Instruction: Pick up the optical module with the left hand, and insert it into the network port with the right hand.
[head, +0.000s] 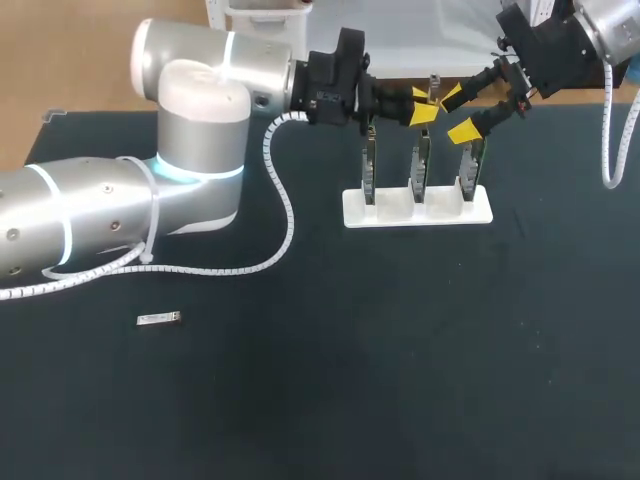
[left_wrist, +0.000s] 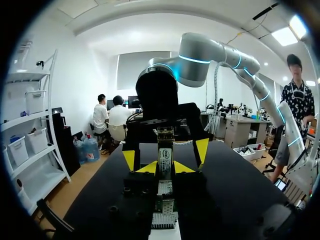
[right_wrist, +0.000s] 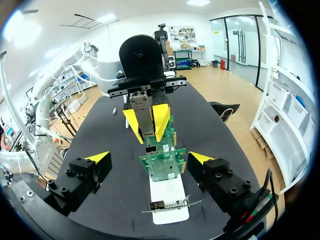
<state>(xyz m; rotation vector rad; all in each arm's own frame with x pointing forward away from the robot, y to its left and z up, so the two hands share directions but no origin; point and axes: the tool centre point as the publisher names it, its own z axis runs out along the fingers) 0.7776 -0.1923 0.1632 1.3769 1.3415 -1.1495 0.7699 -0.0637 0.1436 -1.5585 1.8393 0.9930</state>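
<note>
My left gripper (head: 422, 105) hangs above the middle network card (head: 421, 165) and is shut on a small silver optical module (head: 433, 90). In the left wrist view the module (left_wrist: 164, 156) stands upright between the left gripper's (left_wrist: 164, 168) yellow tips, over a card (left_wrist: 162, 210). My right gripper (head: 457, 113) faces it from the right, wide open. Its fingertips (left_wrist: 201, 150) stand to the right of the module without touching it. In the right wrist view the right gripper (right_wrist: 150, 159) is open around the green cards (right_wrist: 162, 162), with the held module (right_wrist: 145, 115) ahead.
Three network cards stand upright in a white base (head: 480, 213) at the back middle of the dark table. A second small module (head: 158, 319) lies flat near the front left. My left arm's white cable (head: 285, 215) loops over the table.
</note>
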